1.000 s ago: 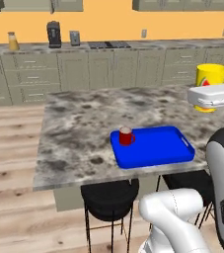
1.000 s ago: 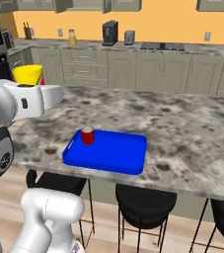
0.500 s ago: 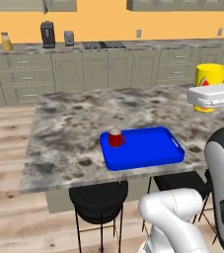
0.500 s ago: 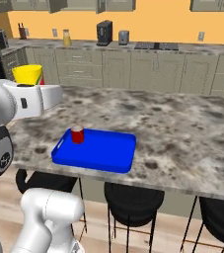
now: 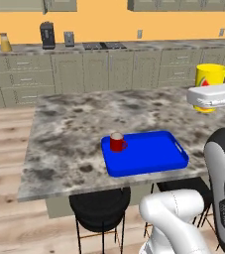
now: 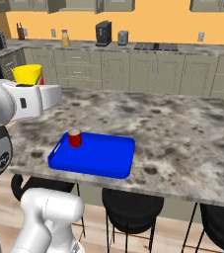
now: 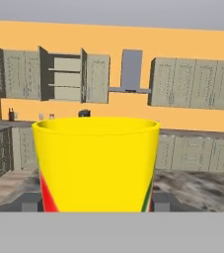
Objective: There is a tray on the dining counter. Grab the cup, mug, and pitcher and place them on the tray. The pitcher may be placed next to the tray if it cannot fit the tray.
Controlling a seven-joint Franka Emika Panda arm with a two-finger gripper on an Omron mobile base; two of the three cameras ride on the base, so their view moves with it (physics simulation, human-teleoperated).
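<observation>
- Our hand (image 7: 97,210) grips the yellow cup (image 7: 96,165) upright, clamped around its lower part, so it rides level, carried high beside the worktop (image 5: 69,126).
- The tray (image 5: 151,154) lies near the worktop's front edge, within reach.
- The mug (image 5: 117,142) already stands in one tray corner, leaving room for the cup.

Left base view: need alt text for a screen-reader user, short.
A blue tray sits near the front edge of the stone-topped dining counter, with a red mug standing in its left end. At right, the robot's gripper holds a yellow cup above the counter. Beige cabinets and an orange wall run behind.
</observation>
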